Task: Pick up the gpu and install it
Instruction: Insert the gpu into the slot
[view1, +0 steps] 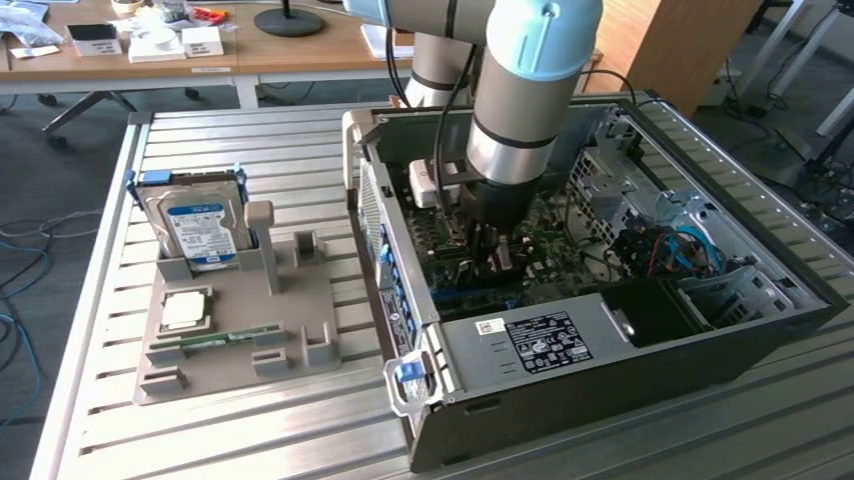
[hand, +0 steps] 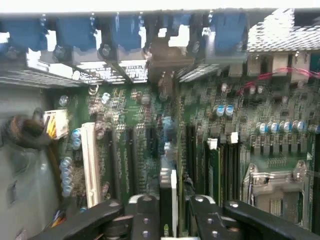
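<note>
Slatted metal bench (view1: 267, 420) in a workshop, desks behind; open PC case (view1: 747, 330) lying on it at the exterior view's right, grey parts holder (view1: 254, 320) beside it at the left.

Item 1. Gripper (hand: 168, 212): black fingers (hand: 142, 215) closed on the edge of a thin dark card, jaws narrow, one either side of it. In the exterior view the gripper (view1: 487, 245) is deep inside the case, arm (view1: 527, 90) descending from above.

Item 2. Gpu (hand: 167, 200): held edge-on between the fingers, upright over the motherboard (hand: 125, 135), running in line with the expansion slots. Its far end reaches toward the rear bracket openings (hand: 165, 55). Whether its lower edge has entered a slot cannot be told; it sits close above or at the board.

Item 3. Slots: white slot (hand: 91, 160) and dark slots to one side of the card, memory slots (hand: 220, 165) to the other.

Item 4. Parts holder: hard drive (view1: 200, 228) standing in its cradle, processor (view1: 184, 308) lying flat, memory stick (view1: 214, 342) in its groove. An upright cradle (view1: 274, 255) next to the drive stands vacant.

Status, as judged: pick-up done, card carried into the case and aligned over the slot area. Seating unconfirmed; card not released.
</note>
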